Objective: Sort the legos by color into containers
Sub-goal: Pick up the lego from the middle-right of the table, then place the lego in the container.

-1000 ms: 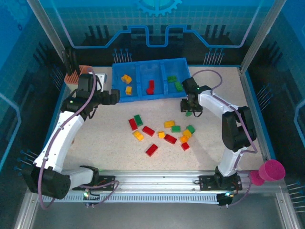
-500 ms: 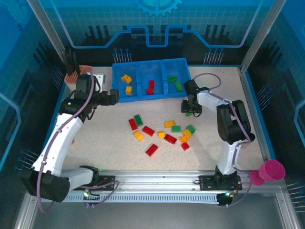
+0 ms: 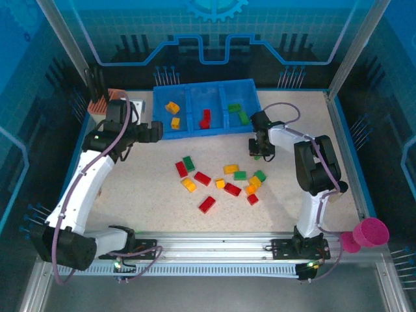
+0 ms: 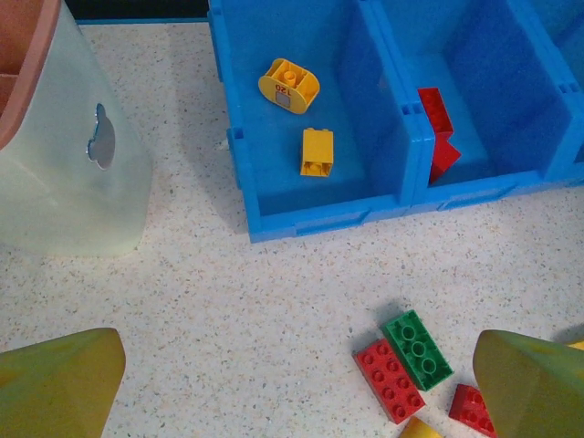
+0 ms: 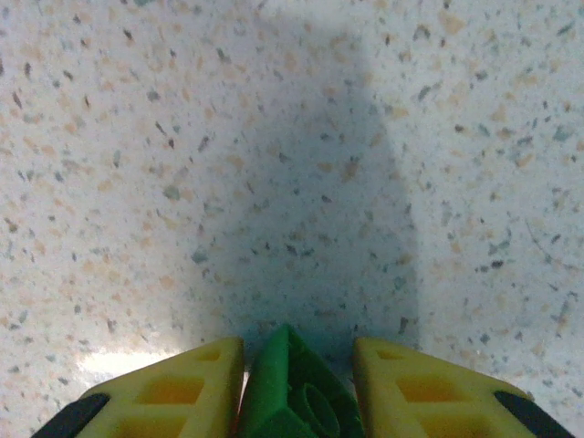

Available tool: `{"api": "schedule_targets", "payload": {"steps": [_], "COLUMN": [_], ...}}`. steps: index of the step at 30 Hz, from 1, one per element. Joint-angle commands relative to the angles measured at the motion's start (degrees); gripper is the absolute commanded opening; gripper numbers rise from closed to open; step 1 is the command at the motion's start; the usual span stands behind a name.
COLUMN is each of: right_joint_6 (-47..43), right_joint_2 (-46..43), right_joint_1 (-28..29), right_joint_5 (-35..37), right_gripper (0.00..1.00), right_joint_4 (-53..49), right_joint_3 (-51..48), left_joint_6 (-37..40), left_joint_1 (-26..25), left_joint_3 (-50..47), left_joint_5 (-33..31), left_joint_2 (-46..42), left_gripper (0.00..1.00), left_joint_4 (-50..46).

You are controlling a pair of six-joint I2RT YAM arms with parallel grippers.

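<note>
Looking down from the top: got the right gripper (image 3: 261,151) sitting low over the speckled table (image 3: 149,188), just in front of the blue tray (image 3: 195,135) near its right end. Checking the right wrist cam, can see the yellow fingers (image 5: 164,392) squeezed in tight on a green brick (image 5: 292,392), tilted corner-up, right down by the tabletop. Can't tell about it touching the surface or not. Over on the other side, found the left gripper (image 3: 156,132) spread wide open, holding nothing, hovering by the tray's left front corner. Same story from the left wrist cam, both fingertips far apart at the bottom corners of the view. Inside the tray: two yellow-orange pieces (image 4: 317,151) in the left compartment, red ones (image 4: 436,114) in the middle, green ones (image 3: 243,117) in the right. Counting about a dozen loose legos (image 3: 232,189) scattered mid-table, mixed red, green and yellow-orange, all apart from the tray
</note>
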Motion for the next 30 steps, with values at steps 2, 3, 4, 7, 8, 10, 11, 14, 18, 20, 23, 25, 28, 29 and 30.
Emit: {"api": "schedule_targets", "payload": {"steps": [2,3,4,7,8,10,11,14,18,20,23,25,28,29,30], "right_joint_6": [-3.2,-4.4,-5.3,-7.7,-8.3,-9.4,-9.9,-11.3,-12.8,-13.1,-12.9,-12.3,-11.6,-11.4,-11.2], "right_joint_2": [-3.9,-4.1,-3.9,-1.7,-0.5,3.1,4.8,11.5,20.3,23.5,26.7,28.5,29.8,30.1,30.4], "right_joint_1": [-0.3,-0.2,-0.1,0.4,0.5,0.6,0.6,0.7,1.4,1.9,2.2,2.3,2.3,2.3,2.3], "right_joint_5": [-0.2,-0.6,-0.8,-1.1,-1.2,-1.3,-1.4,-1.4,-1.1,0.5,1.3,1.2,0.7,0.3,0.0], "right_gripper": [0.29,0.29,0.29,0.29,0.29,0.29,0.29,0.29,0.29,0.30,0.30,0.30,0.32,0.32,0.33], "right_joint_4": [-2.5,-2.6,-2.6,-2.3,-2.5,-3.0,-3.4,-5.0,-8.4,-9.2,-9.8,-10.5,-10.6,-10.6,-10.6], "right_joint_3": [2.9,4.9,7.1,14.4,16.8,23.2,26.4,36.6,49.0,52.1,55.6,57.2,57.7,57.5,57.4], "left_joint_6": [-0.9,-0.9,-0.9,-1.1,-1.1,-1.0,-1.0,-1.1,-2.0,-2.8,-3.2,-3.1,-2.9,-2.9,-3.0], "left_joint_1": [0.7,0.6,0.6,0.6,0.6,0.6,0.6,0.6,0.6,0.6,0.6,0.5,0.6,0.6,0.6], "left_joint_3": [2.5,2.8,3.2,4.1,4.2,4.3,4.2,4.3,4.1,3.5,3.1,3.6,4.2,4.1,4.1], "left_joint_5": [-1.0,-0.9,-0.9,-0.9,-0.9,-1.2,-1.4,-1.5,-1.0,-0.6,-0.3,-0.4,-0.4,-0.3,-0.2], "left_joint_2": [0.6,0.7,0.9,1.2,1.2,1.0,0.9,1.4,2.0,1.9,2.0,2.5,3.1,3.2,3.4], "left_gripper": [0.99,0.99,0.99,0.99,0.99,0.99,0.99,0.99,0.99,0.99,0.99,0.99,0.99,0.99,0.99], "left_joint_4": [-0.8,-0.9,-1.0,-1.5,-1.6,-1.8,-1.7,-1.5,-1.2,-0.7,-0.4,-0.6,-0.7,-0.5,-0.2]}}
